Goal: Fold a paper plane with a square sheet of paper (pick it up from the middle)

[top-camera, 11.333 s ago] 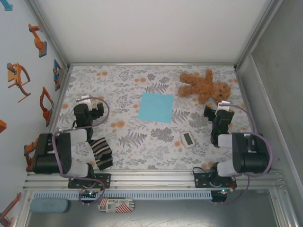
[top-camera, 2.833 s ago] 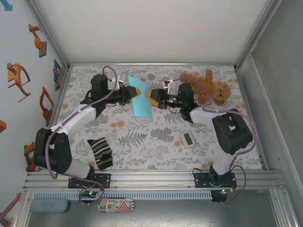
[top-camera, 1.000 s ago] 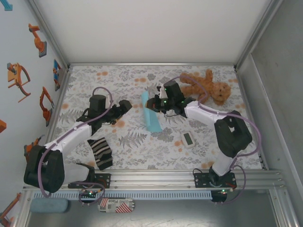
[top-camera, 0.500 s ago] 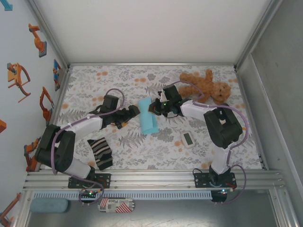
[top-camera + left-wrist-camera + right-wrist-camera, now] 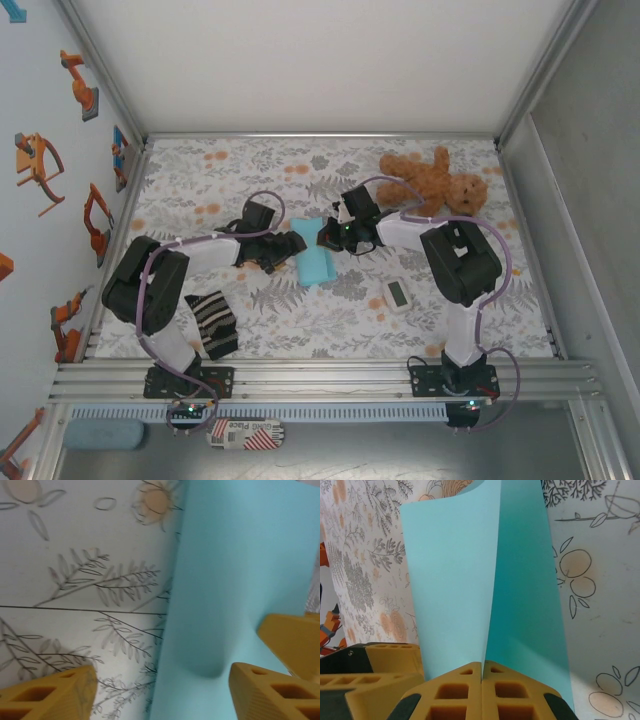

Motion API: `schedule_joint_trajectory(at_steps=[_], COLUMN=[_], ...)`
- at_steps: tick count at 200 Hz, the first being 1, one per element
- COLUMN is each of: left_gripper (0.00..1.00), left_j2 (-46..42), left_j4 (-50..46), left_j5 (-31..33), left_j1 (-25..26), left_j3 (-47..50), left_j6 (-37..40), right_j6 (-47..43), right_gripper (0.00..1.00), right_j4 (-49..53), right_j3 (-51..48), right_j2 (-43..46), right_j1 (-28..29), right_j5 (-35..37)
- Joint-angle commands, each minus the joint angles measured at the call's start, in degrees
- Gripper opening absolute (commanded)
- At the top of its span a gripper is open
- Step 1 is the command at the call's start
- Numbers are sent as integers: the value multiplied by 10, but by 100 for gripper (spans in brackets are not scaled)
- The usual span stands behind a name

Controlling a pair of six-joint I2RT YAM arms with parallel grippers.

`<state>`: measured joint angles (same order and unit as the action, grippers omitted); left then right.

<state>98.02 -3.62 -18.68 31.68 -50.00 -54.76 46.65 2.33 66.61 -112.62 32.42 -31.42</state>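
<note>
Right gripper [image 5: 482, 672]: pads pressed flat together on a free edge of the square sheet of paper [image 5: 455, 580], which is folded over. Left gripper [image 5: 160, 692]: jaws apart, straddling the folded edge of the sheet. One finger [image 5: 270, 690] is denting it, nothing clamped.

Risks, as I judge them:
- If the left jaws close off-line, the crease sets crooked and the leaves mismatch.
- That dent could become a stray wrinkle.
- Pulling against the right pinch could tear or slip the sheet.

Materials: the paper is thin, matte and cyan, limp enough to bow. The fingers are yellow ribbed plastic. The sheet sits mid-table between both grippers on the smooth floral table cover [image 5: 200, 190], with the plush teddy bear [image 5: 435, 180] well apart.
</note>
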Motion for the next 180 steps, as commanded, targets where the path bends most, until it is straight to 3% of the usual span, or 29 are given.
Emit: schedule_joint_trajectory(at_steps=[1, 37, 59, 116, 135, 141, 149, 154, 180], left_gripper=[67, 66, 56, 47, 44, 43, 40, 39, 36], left_j2=[13, 28, 37, 55, 64, 68, 72, 74, 103], left_j4=[10, -25, -39, -53, -78, -89, -102, -109, -127], left_j5=[11, 22, 29, 35, 52, 60, 70, 79, 86], left_j1=[8, 13, 14, 15, 15, 16, 15, 16, 17], left_j3=[-24, -56, -64, -72, -78, -80, -82, -79, -81], left_j6=[-14, 6, 8, 13, 12, 10, 1, -7, -20], right_j6=[-16, -18, -19, -18, -18, -16, -12, -9, -7], right_gripper=[0, 0, 0, 0, 15, 26, 50, 58, 64], right_j4=[-3, -5, -6, -7, 0, 7, 18, 24, 21], right_j3=[21, 27, 28, 25, 25, 25, 26, 24, -9], right_j2=[-8, -17, -19, -18, -7, -1, 8, 16, 74], right_j1=[-6, -6, -7, -7, -8, -10, -15, -19, -36], right_j5=[-3, -13, -13, -15, -5, 2, 13, 20, 61])
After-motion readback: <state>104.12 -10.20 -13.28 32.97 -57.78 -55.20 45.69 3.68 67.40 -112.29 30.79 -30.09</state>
